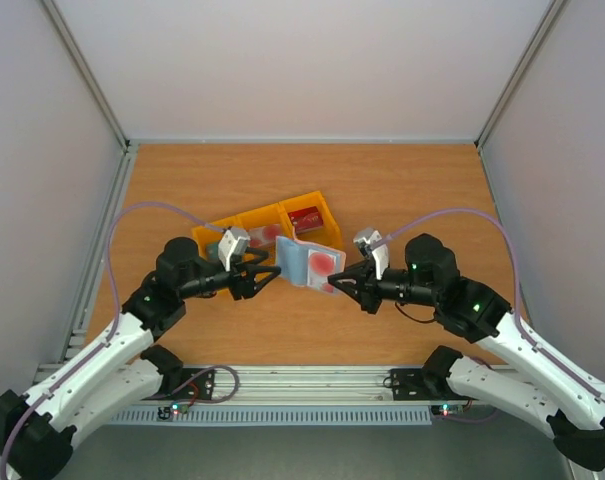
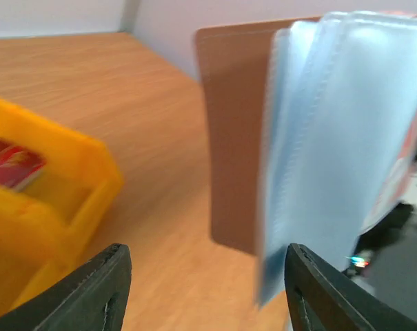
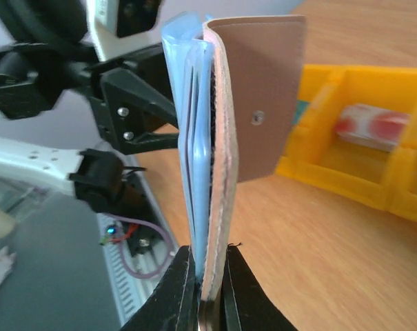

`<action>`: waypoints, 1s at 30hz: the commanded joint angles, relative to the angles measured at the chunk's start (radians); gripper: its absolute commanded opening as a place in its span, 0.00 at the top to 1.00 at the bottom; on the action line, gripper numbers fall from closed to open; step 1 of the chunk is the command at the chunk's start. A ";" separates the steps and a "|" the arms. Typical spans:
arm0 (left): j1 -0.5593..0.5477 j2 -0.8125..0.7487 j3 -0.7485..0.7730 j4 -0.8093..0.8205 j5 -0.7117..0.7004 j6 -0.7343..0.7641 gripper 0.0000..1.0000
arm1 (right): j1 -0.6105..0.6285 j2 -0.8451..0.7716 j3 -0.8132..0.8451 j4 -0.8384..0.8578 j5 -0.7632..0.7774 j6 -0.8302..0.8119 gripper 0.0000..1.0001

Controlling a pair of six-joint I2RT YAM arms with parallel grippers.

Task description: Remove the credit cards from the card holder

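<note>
The card holder (image 1: 300,262) is taupe-brown outside and pale blue-grey inside. It stands partly open between my grippers. My right gripper (image 1: 334,283) is shut on its lower edge; in the right wrist view the fingertips (image 3: 187,283) pinch the holder (image 3: 263,89). A whitish-pink card with a red blotch (image 1: 325,263) shows in its right panel. My left gripper (image 1: 267,275) is open and empty beside the holder's left edge. In the left wrist view the blue panel (image 2: 332,138) hangs just ahead of the right finger (image 2: 325,289). Other cards lie in the tray.
A yellow three-compartment tray (image 1: 244,216) stands behind the holder. A dark red card (image 1: 304,218) lies in its right compartment and a whitish-red card (image 3: 371,126) in the middle one. A teal edge (image 3: 301,114) shows in the left one.
</note>
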 commanded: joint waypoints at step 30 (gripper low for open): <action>-0.104 0.010 -0.019 0.256 0.001 -0.239 0.66 | 0.103 0.268 0.212 -0.011 0.028 -0.077 0.99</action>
